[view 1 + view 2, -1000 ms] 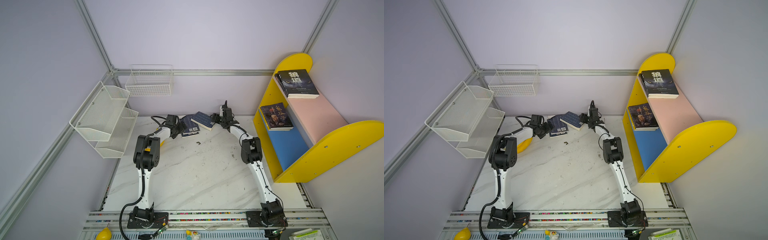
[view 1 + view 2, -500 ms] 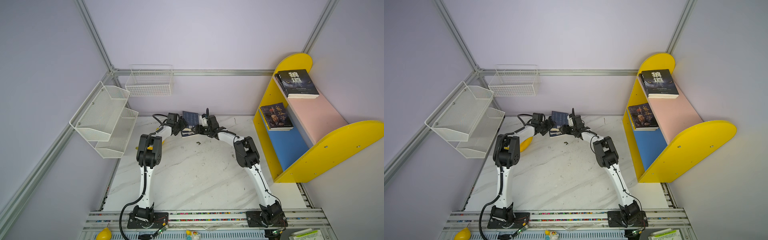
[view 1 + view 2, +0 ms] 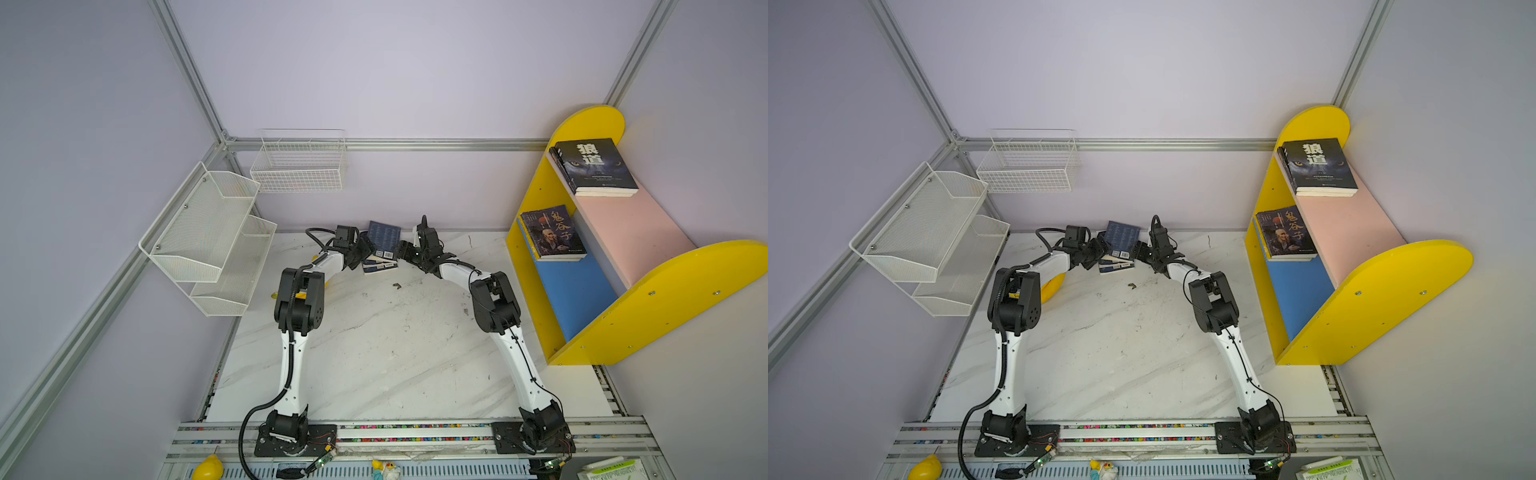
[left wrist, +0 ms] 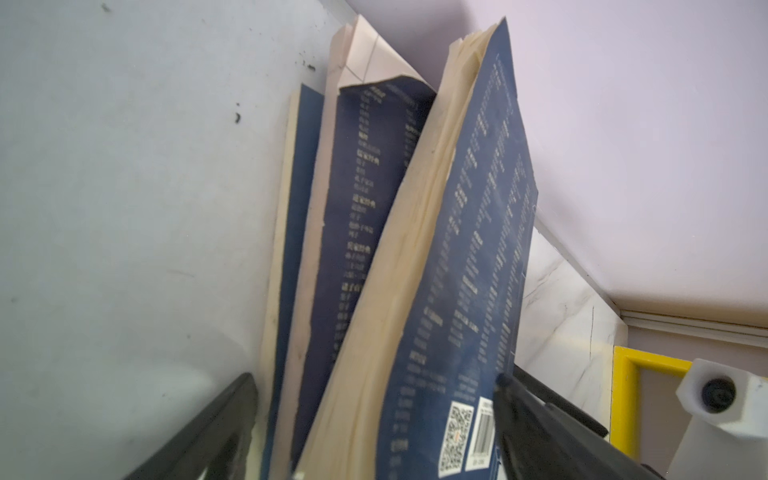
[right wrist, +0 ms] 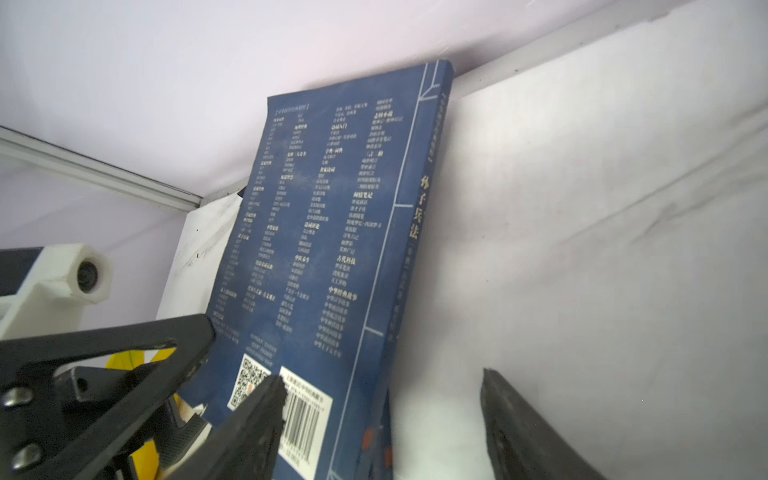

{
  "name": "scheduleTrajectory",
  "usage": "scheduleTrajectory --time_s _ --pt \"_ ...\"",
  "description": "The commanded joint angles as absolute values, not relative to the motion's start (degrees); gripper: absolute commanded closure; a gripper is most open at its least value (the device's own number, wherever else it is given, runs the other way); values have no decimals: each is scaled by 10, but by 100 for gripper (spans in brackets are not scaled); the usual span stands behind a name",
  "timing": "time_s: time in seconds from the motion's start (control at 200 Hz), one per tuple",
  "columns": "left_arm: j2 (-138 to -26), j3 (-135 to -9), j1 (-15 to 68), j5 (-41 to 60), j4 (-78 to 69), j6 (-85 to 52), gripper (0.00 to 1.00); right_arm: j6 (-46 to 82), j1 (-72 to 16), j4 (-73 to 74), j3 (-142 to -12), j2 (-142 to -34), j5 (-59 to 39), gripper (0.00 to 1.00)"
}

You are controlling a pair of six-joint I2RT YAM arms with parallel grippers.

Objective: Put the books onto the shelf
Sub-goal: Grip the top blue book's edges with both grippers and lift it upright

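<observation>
Yellow-sided, the shelf [image 3: 665, 291] carries books (a small stack on each tier); the rest wait at the back of the table [image 3: 395, 353]. There we see a navy paperback [image 3: 383, 239] propped steeply over a small pile [image 3: 378, 266], between both arms. The right gripper [image 5: 382, 386] stands spread, one finger on the cover, the other clear of the spine; the left gripper [image 4: 374, 382] is spread astride pile and cover. We judge the book could topple before either jaw bites. A second ago it lay flatter, further right.
</observation>
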State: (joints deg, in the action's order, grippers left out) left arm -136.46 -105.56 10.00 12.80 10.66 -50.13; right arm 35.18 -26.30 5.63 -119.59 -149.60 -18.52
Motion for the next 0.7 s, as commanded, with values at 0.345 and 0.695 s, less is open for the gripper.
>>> scheduleTrajectory --time_s 0.345,0.695 --pt "-1396 -1048 133 214 150 -493 62 295 -322 -12 -1147 -1495 -186 59" --pt "-1240 -808 165 269 170 -446 70 246 -334 11 -840 -1277 -167 65"
